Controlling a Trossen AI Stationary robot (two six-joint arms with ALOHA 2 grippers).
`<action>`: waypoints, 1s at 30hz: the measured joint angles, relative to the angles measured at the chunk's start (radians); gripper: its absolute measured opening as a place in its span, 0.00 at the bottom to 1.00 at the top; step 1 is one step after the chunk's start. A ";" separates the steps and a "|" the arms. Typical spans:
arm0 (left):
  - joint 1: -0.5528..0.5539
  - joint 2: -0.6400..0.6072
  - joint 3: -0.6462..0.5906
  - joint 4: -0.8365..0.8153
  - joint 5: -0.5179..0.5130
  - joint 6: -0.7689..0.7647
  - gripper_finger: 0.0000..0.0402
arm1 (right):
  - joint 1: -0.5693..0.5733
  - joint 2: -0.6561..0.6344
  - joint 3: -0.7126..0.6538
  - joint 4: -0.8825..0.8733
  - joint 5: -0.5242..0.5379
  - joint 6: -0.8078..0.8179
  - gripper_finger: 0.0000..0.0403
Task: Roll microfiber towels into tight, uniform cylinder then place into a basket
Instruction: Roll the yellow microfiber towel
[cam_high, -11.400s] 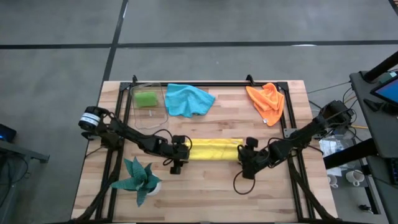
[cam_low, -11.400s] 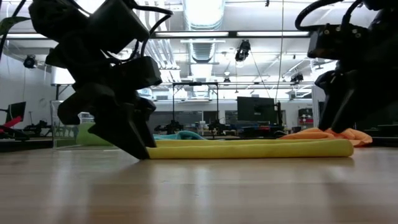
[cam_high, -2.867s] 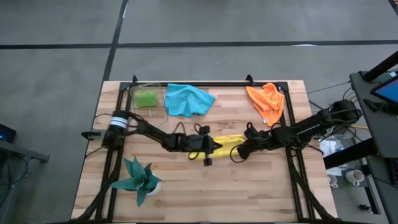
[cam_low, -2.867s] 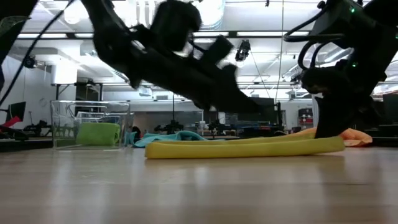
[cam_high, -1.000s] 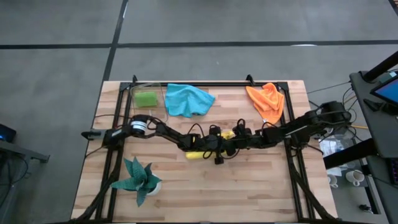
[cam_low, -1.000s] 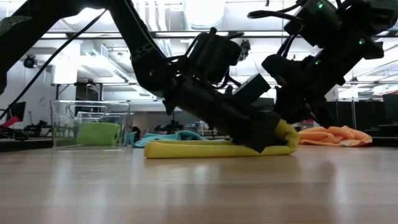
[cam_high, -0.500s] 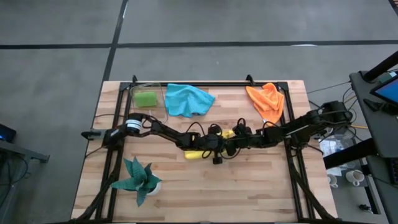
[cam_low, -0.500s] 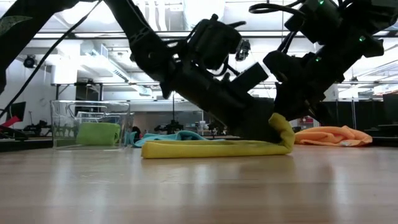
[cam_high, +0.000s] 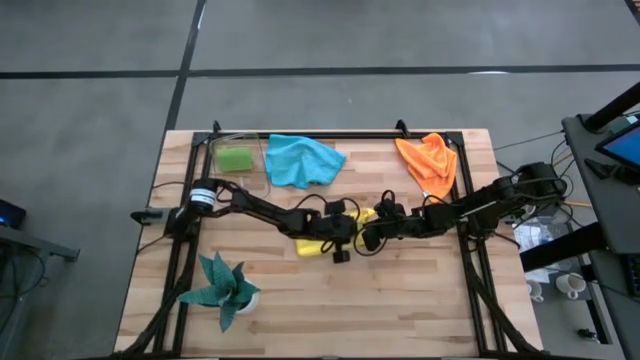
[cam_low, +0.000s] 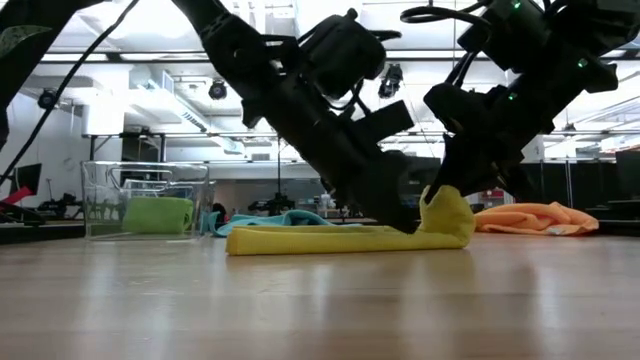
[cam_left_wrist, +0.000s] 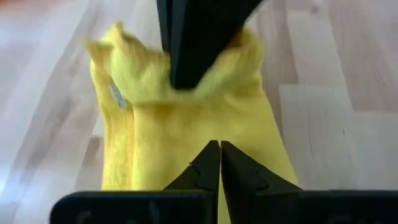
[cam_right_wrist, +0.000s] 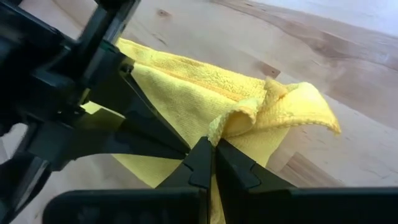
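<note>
Yellow towel (cam_high: 318, 243) lies mid-table; our left gripper (cam_high: 352, 226) presses on it, fingers together, while our right gripper (cam_high: 372, 234) pinches its raised end. The basket (cam_high: 240, 166) holds the green towel (cam_high: 236, 158).

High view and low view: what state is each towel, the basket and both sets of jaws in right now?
yellow towel: folded strip, one end lifted.
lime green towel: rolled, in the basket.
blue towel: loose, crumpled.
orange towel: loose, crumpled.
basket: upright, holds one roll.
left gripper: jaws shut, on the strip.
right gripper: jaws shut on the lifted end.
</note>
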 joint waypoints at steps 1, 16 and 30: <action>0.000 0.000 0.000 -0.009 0.000 -0.005 0.00 | 0.000 0.000 0.000 -0.001 0.000 0.000 0.02; 0.004 0.029 0.002 -0.003 -0.001 -0.024 0.00 | -0.002 0.130 0.021 0.111 -0.022 -0.015 0.02; 0.004 0.020 0.001 -0.017 0.000 -0.020 0.00 | -0.006 0.192 0.035 0.151 -0.073 -0.094 0.02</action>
